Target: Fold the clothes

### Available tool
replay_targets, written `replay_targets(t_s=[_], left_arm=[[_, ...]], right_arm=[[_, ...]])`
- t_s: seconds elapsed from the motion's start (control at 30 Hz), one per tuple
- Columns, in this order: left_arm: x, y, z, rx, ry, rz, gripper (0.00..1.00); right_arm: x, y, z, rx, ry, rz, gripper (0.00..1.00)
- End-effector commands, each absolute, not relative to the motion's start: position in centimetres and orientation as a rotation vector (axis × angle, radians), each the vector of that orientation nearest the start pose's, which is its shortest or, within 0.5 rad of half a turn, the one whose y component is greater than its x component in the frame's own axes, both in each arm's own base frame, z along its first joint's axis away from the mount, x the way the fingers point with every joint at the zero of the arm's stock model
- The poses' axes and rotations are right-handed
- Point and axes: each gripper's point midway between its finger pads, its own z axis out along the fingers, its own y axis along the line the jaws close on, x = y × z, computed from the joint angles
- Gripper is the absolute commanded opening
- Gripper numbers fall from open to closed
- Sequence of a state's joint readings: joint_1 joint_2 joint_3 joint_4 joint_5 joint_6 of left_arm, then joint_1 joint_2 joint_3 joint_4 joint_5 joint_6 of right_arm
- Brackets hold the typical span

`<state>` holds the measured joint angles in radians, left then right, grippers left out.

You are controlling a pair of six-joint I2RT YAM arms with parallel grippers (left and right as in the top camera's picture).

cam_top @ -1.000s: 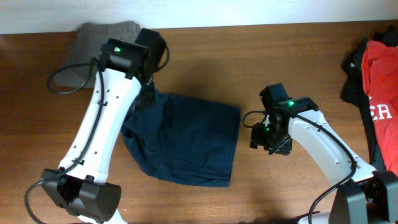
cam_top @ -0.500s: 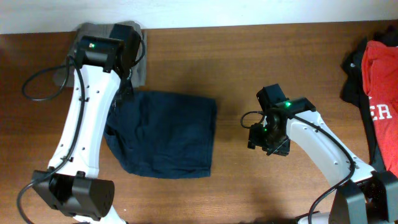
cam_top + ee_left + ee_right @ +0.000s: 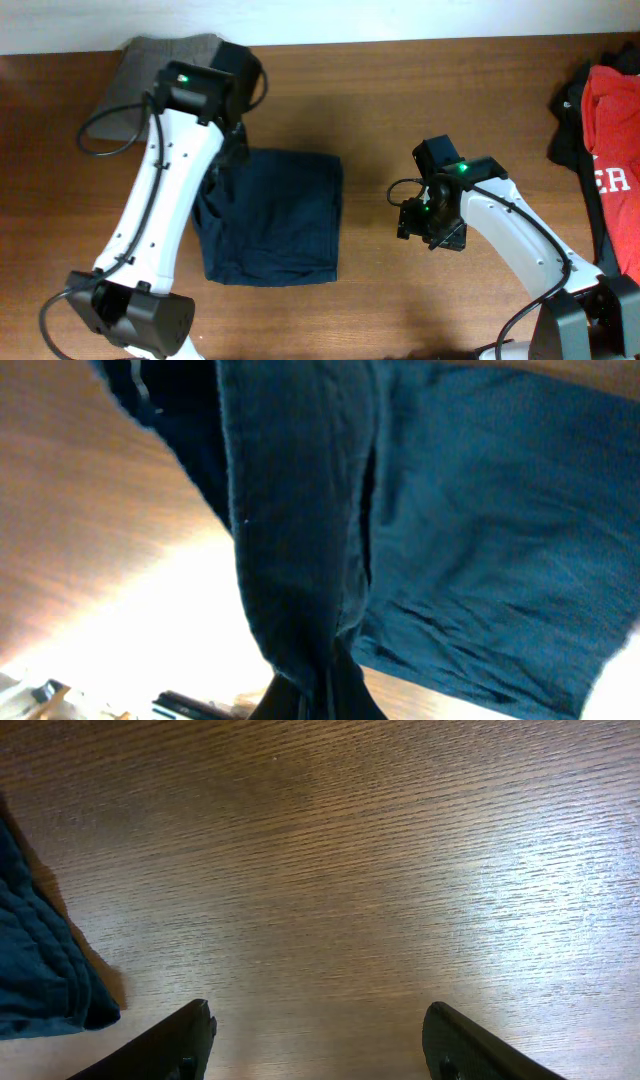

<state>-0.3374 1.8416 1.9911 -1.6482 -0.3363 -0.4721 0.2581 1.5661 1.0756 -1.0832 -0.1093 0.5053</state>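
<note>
On my left wrist view, the left gripper (image 3: 318, 698) is pinched tight on a bunched, seamed edge of the navy-blue shorts (image 3: 480, 510). The cloth narrows down into the jaws at the bottom of the picture, and the fingers themselves are mostly buried in it, so I see only dark shapes there. From that pinch a thick band of fabric runs up, and the rest of the shorts spreads flat to the right over the wooden table (image 3: 90, 540).

On the right side, the right gripper (image 3: 318, 1045) stands wide, with one fingertip (image 3: 190, 1032) at each lower corner of the view and only bare wood between them. It holds nothing. A rumpled corner of the shorts lies at the left edge of that view, clear of the fingers.

From overhead, the shorts lie as a rough folded rectangle left of the table's centre, their top-left corner drawn up under the left wrist. The right gripper sits to their right, apart from them. A grey garment (image 3: 150, 60) lies at the far left edge, partly under the left arm. A red shirt (image 3: 615, 150) rests on a black garment (image 3: 572, 125) at the right edge.
</note>
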Motion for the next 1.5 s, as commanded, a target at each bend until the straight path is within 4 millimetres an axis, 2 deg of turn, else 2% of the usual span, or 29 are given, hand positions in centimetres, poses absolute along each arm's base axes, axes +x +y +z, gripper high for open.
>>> replay_targets(t_s=[0.0,0.2,0.43,0.6,0.93,1.1,1.47], left_arm=[[33.7,-8.0,22.6,-0.146,2.92,0.362,0.01],[32.9,-9.9,21.3,-0.063,2.952,0.349,0.01],[32.2,-11.5,17.7,0.001,3.002,0.341,0.01],[32.1,-12.1,16.2,0.008,3.021,0.311,0.01],[32.7,-14.4,16.0,0.04,2.996,0.195,0.01],[32.6,-14.7,16.0,0.044,3.0,0.177,0.01],[32.6,-16.9,15.9,0.056,3.016,0.006,0.01]], right_arm=[[25.3,8.8,7.4,0.391,3.137,0.157,0.72],[25.3,8.8,7.4,0.391,3.136,0.158,0.72],[25.3,8.8,7.4,0.391,3.136,0.157,0.72],[25.5,8.8,7.4,0.39,3.128,0.164,0.72],[25.8,9.1,7.5,0.387,3.119,0.187,0.72],[25.8,9.1,7.5,0.387,3.118,0.187,0.73],[26.2,9.5,7.5,0.383,3.105,0.219,0.73]])
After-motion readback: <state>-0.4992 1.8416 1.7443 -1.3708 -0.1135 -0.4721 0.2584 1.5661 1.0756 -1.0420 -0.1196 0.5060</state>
